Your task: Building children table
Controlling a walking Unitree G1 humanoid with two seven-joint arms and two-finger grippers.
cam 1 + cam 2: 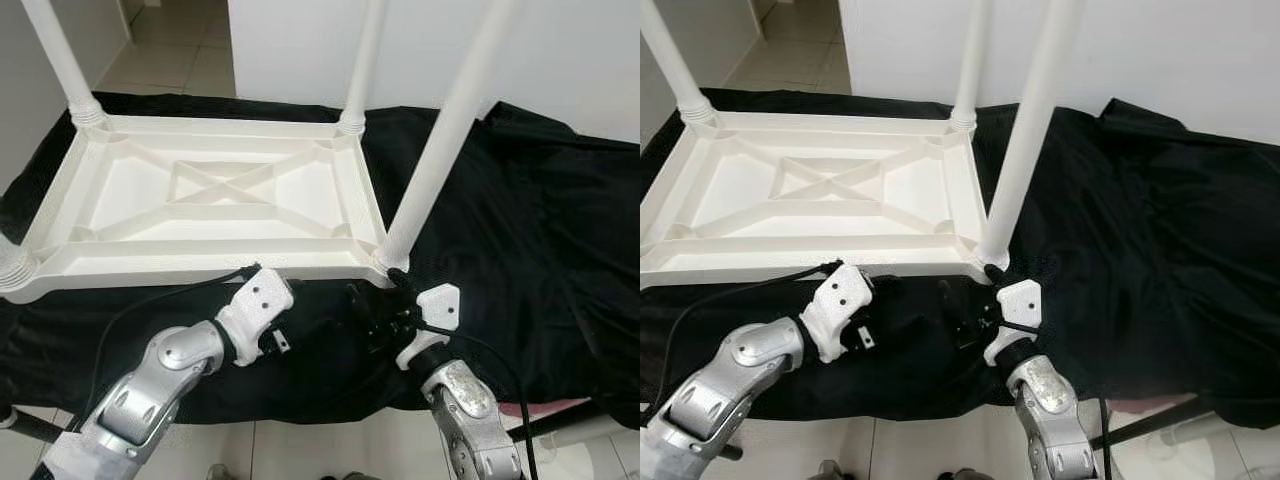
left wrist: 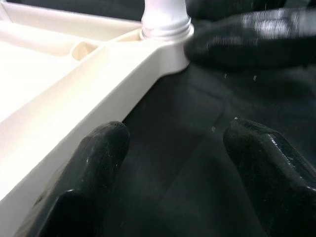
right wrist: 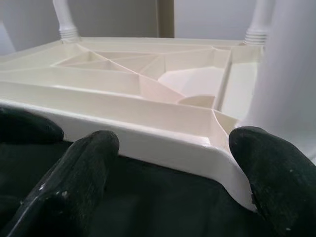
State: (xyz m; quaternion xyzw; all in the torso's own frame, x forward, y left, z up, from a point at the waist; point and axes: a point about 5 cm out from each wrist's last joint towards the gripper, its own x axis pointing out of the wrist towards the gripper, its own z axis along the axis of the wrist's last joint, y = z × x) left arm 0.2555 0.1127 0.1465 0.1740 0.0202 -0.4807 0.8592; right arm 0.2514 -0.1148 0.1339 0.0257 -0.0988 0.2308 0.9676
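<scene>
The upturned children table [image 1: 215, 195] lies in the upper left of the frame on a cloth [image 1: 520, 230], with the left tool [image 2: 170, 173] and right tool [image 3: 173, 168] at its near edge, lower centre.

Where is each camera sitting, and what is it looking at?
Left eye view: on the head, looking down at the upside-down white table on the black cloth; both silver arms show, with the left gripper and right gripper.
Right eye view: the head's other eye, same scene.
Left wrist view: along open black fingers at the table's edge.
Right wrist view: along open fingers at the near corner leg.
All share the table.
</scene>
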